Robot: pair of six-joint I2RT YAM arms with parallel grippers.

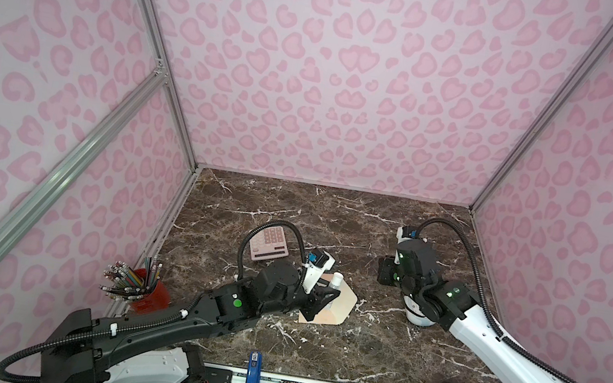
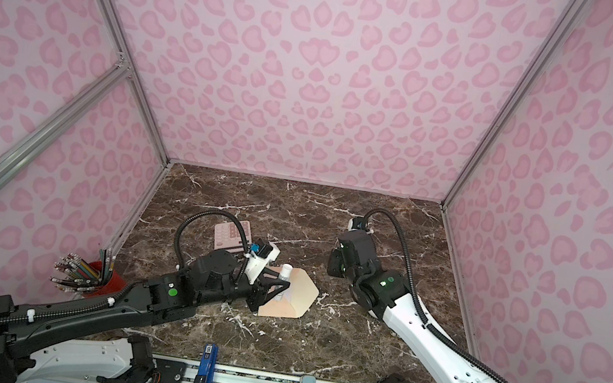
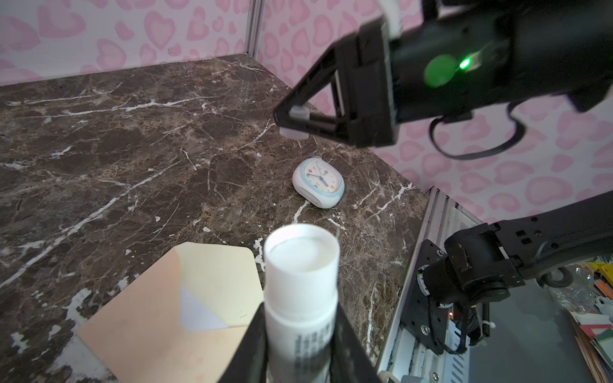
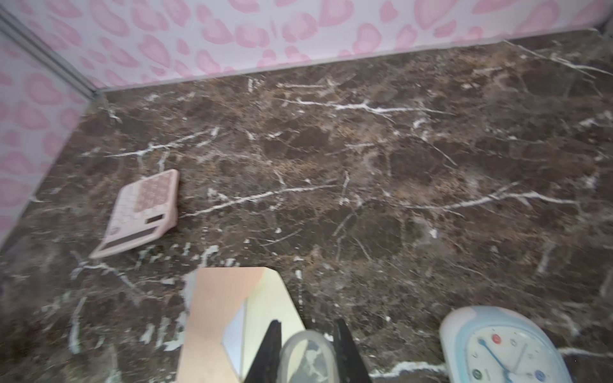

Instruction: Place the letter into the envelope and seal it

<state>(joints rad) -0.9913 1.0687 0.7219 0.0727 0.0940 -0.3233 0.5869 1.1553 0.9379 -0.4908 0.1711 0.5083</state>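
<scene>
Peach envelope (image 1: 342, 306) lies flat on the marble worktop (image 1: 293, 207), near the middle and on the left arm's side. Its cream flap (image 3: 219, 275) is open and spread toward the right arm. White corner of the letter (image 3: 195, 315) shows at the mouth, so the sheet sits inside and sealing appears to be what remains.

Your left end effector (image 3: 300, 311) is closed on an uncapped glue stick (image 3: 302, 265), whose glue end juts up above the fingers. Your right end effector (image 4: 306, 331) pinches the stick's clear cap (image 4: 306, 354) and hangs clear of the envelope, near the clock (image 4: 504, 345).

Key relation: in both top views the stick is over the envelope, with the flap just beside and below its tip, on the side away from your left arm's base. The stick's long axis is roughly upright, across the fingers, with the glue end up rather than down at the paper, so you will likely need to tilt it onto the flap. Your left arm is the nearer.
</scene>
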